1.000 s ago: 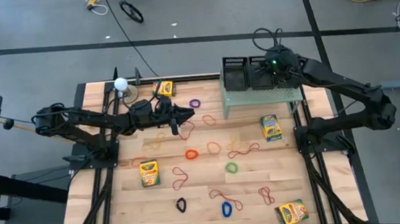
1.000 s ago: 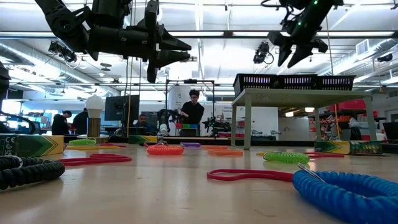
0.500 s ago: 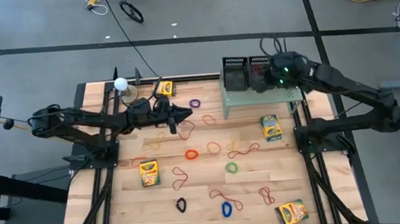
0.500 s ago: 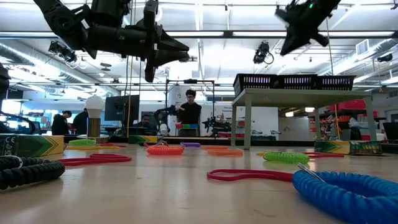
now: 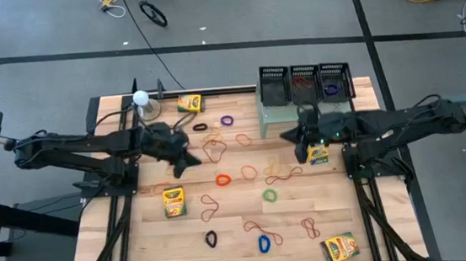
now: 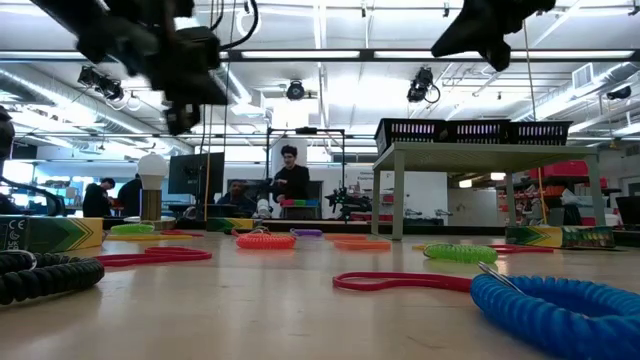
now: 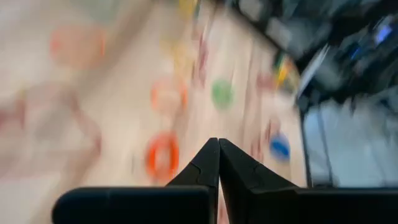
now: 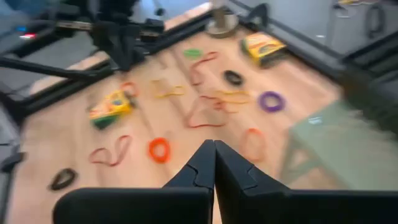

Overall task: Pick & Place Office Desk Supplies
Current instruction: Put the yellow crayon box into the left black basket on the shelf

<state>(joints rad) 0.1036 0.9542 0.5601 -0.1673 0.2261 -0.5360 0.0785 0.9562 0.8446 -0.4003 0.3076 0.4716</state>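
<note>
Lying beyond left tool [image 7: 218, 144]: orange band [image 7: 162, 156]

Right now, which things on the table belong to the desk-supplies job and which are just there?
Job:
- yellow-and-green cardboard crayon boxes
- thin rubber-band loops, such as the orange one
- black mesh trays

Just there:
- pale green perforated metal shelf under the trays
- white ball on a stand
- wooden table

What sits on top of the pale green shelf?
Three black mesh trays stand in a row on the shelf; something reddish shows inside the middle one. The low view hides the trays' contents.
</note>
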